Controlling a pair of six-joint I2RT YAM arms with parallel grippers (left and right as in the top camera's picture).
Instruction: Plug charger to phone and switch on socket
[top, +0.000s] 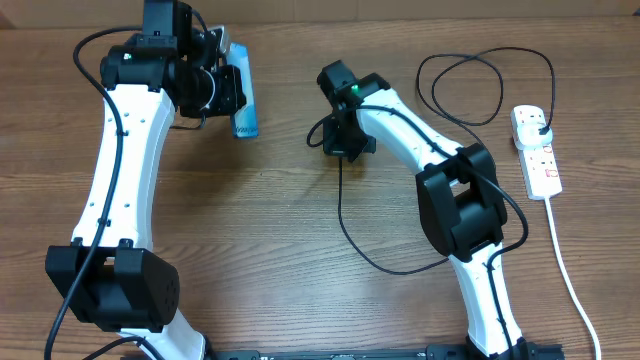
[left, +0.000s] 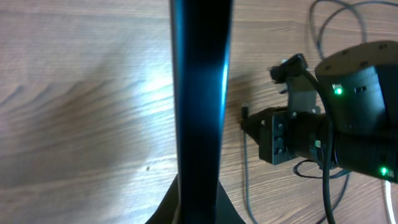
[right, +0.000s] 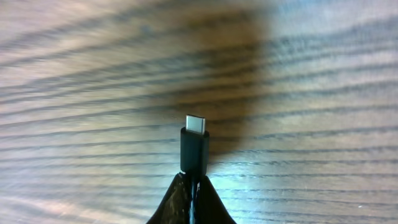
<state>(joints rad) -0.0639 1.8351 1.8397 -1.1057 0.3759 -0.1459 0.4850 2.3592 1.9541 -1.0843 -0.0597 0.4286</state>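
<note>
My left gripper (top: 232, 92) is shut on the phone (top: 244, 98), held on edge above the table at the back left; in the left wrist view the phone (left: 200, 93) is a dark upright slab between the fingers (left: 200, 208). My right gripper (top: 340, 152) is shut on the charger cable just behind its small plug tip (right: 194, 144), which points away from the fingers (right: 193, 186) over bare wood. The black cable (top: 350, 235) loops across the table to its black plug in the white socket strip (top: 537, 150) at the right. The right gripper is a short way right of the phone.
The thick white cord (top: 565, 265) runs from the socket strip toward the front right edge. The cable's spare loops (top: 470, 85) lie at the back right. The right arm (left: 348, 118) fills the right side of the left wrist view.
</note>
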